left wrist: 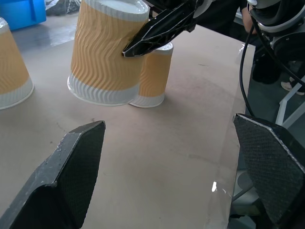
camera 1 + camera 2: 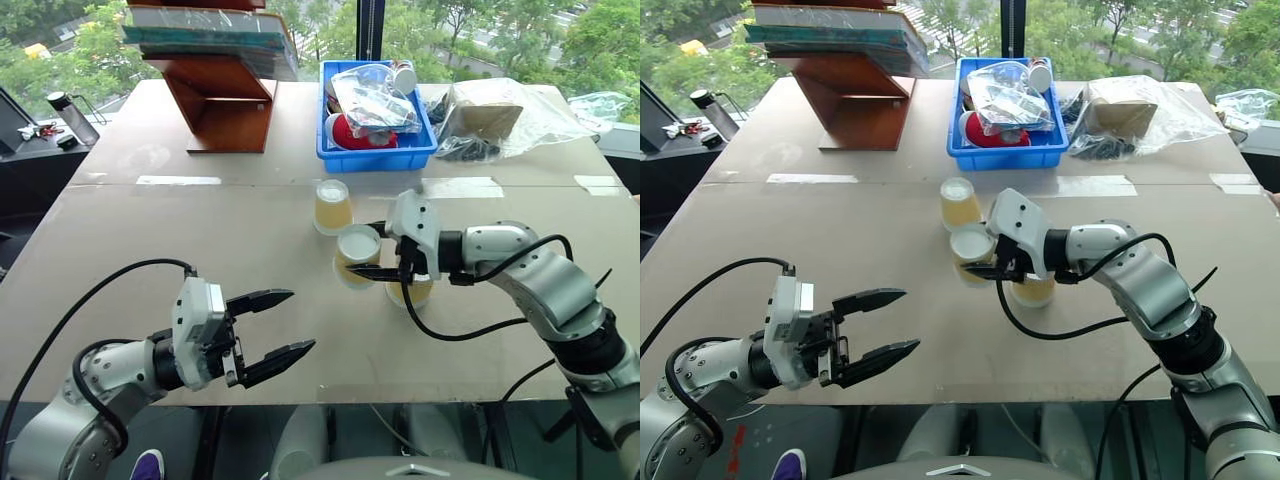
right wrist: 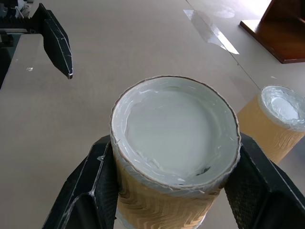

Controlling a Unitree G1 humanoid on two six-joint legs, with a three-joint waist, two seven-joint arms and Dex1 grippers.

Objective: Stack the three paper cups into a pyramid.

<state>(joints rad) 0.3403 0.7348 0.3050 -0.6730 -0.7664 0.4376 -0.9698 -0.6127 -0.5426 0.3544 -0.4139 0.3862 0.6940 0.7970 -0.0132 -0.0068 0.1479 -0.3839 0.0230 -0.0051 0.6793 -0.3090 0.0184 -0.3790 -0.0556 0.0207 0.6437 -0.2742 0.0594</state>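
Three paper cups stand upside down, white bases up, near the middle of the table. The far cup (image 2: 332,205) stands alone. My right gripper (image 2: 362,250) is shut on the middle cup (image 2: 357,250), its black fingers (image 3: 90,191) pressed on both sides of it (image 3: 174,129). I cannot tell whether that cup rests on the table or hangs just above it. The third cup (image 2: 410,292) stands right beside it, partly hidden under my right hand. My left gripper (image 2: 280,325) is open and empty near the front edge, pointing at the cups (image 1: 107,52).
A blue bin (image 2: 330,150) with bagged items sits behind the cups. A wooden stand (image 2: 225,100) holding books is at the back left, and a plastic bag (image 2: 500,115) at the back right. A dark bottle (image 2: 75,115) stands on a side surface far left.
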